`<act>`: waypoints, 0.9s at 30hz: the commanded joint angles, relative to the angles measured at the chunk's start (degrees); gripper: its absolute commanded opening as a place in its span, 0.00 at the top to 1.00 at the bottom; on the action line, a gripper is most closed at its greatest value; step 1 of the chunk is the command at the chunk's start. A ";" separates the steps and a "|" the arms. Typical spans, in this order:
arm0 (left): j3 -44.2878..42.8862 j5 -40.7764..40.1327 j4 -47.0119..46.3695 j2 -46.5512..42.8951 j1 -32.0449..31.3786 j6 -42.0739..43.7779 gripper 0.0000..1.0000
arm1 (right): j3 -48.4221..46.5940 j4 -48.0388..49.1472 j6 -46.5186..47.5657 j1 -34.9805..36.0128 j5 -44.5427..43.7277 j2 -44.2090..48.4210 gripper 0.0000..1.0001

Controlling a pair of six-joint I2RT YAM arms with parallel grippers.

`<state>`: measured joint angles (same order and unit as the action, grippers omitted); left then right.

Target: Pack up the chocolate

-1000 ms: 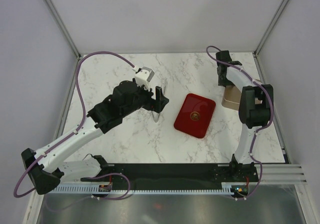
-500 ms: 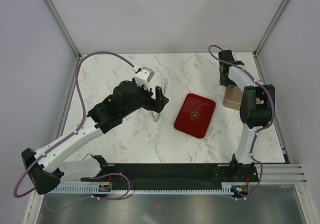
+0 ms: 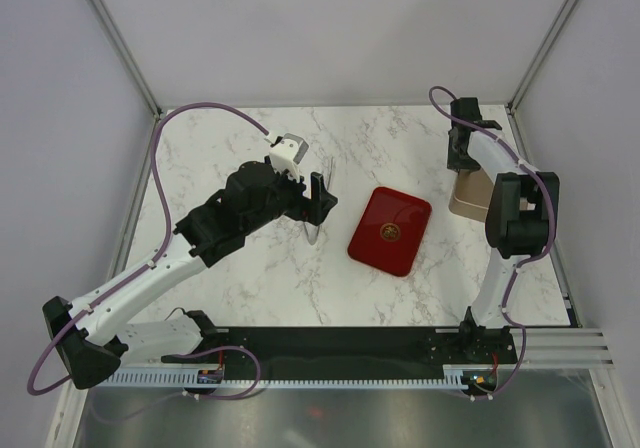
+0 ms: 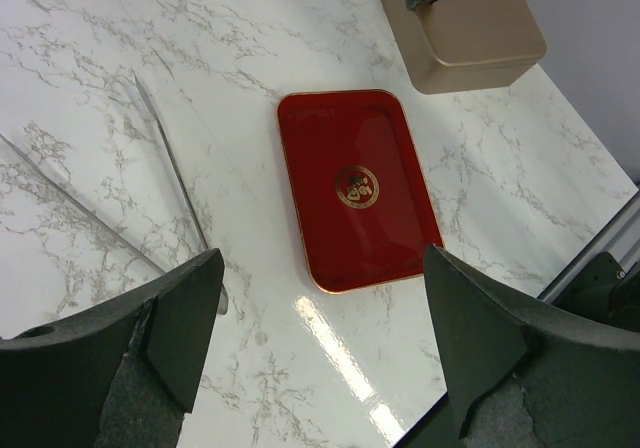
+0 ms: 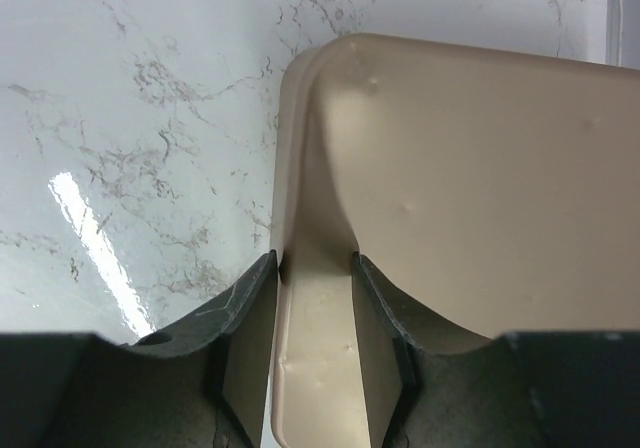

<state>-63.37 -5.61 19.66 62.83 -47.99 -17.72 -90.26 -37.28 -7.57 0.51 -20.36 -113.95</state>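
Observation:
No chocolate shows in any view. The red tray (image 3: pixel 390 230) with a gold emblem lies flat mid-table; it is empty in the left wrist view (image 4: pixel 355 188). A tan box (image 3: pixel 468 198) sits at the right, also in the left wrist view (image 4: pixel 470 38). My right gripper (image 3: pixel 463 153) is part open at the tan box's wall (image 5: pixel 480 168), with one finger (image 5: pixel 245 308) outside and the other inside. My left gripper (image 3: pixel 318 200) is open and empty, held above the marble left of the tray (image 4: pixel 322 268).
A pair of metal tongs lies on the marble under my left gripper, left of the tray. The white marble table (image 3: pixel 260 278) ends at a black rail in front. Grey walls and frame posts stand at both sides and behind.
My right gripper has moved right and slightly back, dragging the tan box with it. The left arm and the red tray have not moved.

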 commanded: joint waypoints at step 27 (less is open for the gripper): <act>0.27 -0.81 -1.03 0.63 0.00 2.51 0.11 | 11.41 5.46 -12.29 -21.33 7.96 17.09 0.22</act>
<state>-63.35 -5.91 19.66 63.07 -47.99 -17.23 -81.56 -34.89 -18.39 -20.03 -15.94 -99.07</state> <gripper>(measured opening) 0.885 0.780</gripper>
